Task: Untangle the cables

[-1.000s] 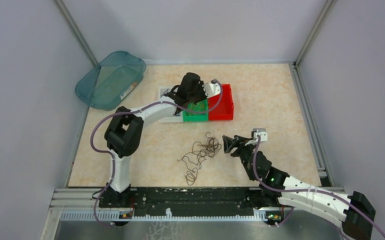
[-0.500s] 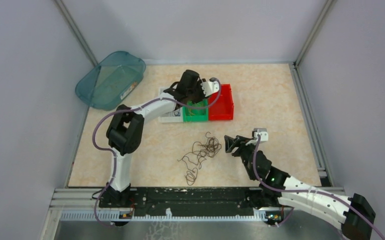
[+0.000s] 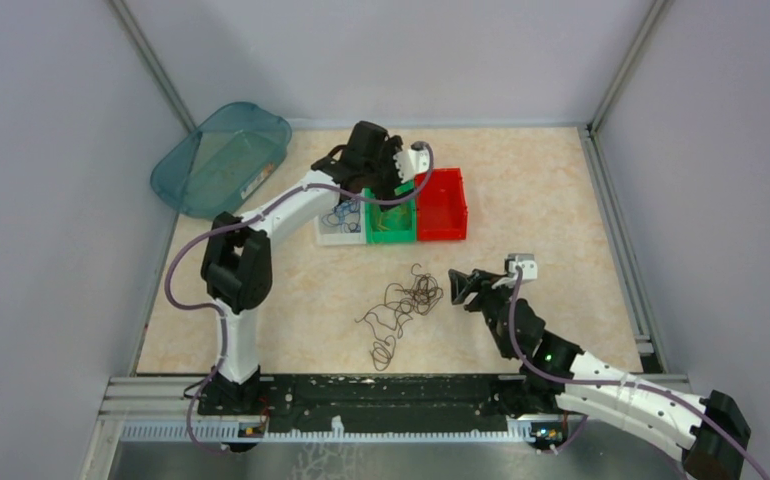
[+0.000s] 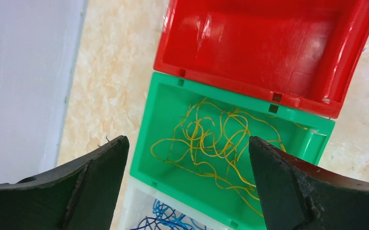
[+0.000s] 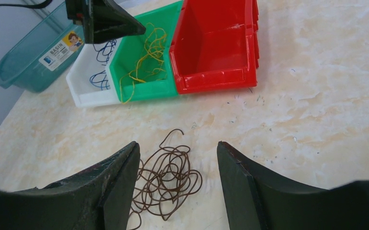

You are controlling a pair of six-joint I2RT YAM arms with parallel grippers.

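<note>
A tangle of dark brown cables [image 3: 401, 308] lies loose on the table; in the right wrist view the brown cables [image 5: 168, 175] sit just beyond and between my open right gripper [image 5: 178, 146]. That right gripper [image 3: 458, 285] hovers at the tangle's right edge, holding nothing. Yellow cables [image 4: 216, 143] lie in the green bin [image 4: 149, 124]. Blue cables [image 4: 166, 218] lie in the white bin [image 3: 329, 236]. My left gripper [image 4: 187, 143] hangs wide open and empty above the green bin [image 3: 391, 238].
An empty red bin [image 3: 441, 236] stands right of the green one. A teal basin [image 3: 223, 158] rests tilted at the back left. Grey walls enclose the table on three sides, and a metal rail runs along the near edge.
My left gripper went from shut to wide open over the green bin and drew back and up. The right arm and the brown tangle have stayed put.
</note>
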